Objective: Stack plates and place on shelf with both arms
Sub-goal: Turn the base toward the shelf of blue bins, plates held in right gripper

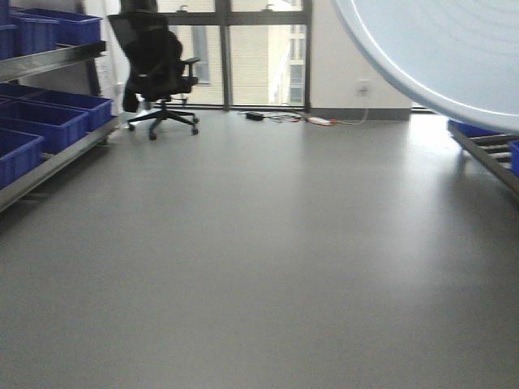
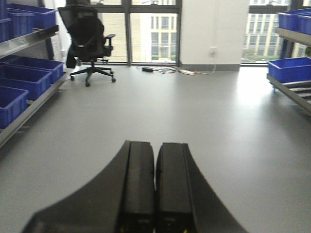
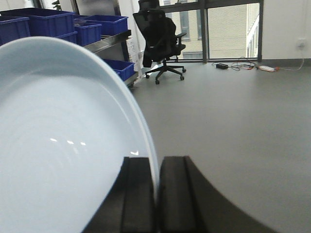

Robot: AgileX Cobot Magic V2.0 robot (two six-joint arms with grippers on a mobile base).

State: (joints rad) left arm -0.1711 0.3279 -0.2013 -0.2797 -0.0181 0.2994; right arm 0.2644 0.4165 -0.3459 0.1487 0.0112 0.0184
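Note:
My right gripper (image 3: 157, 167) is shut on the rim of a pale blue-white plate (image 3: 63, 136), which it holds on edge in the air; the plate fills the left of the right wrist view. The same plate (image 1: 438, 49) shows large in the top right corner of the front view. I see only this one plate; a second one is not in view. My left gripper (image 2: 156, 148) is shut and empty, its fingers pressed together above the grey floor. A steel shelf (image 1: 49, 61) with a flat front rail runs along the left wall.
Blue crates (image 1: 57, 113) fill the left rack. A second rack with blue crates (image 2: 286, 70) stands at the right. A black office chair (image 1: 158, 69) is by the window, with cables and a power strip (image 1: 316, 120) on the open grey floor.

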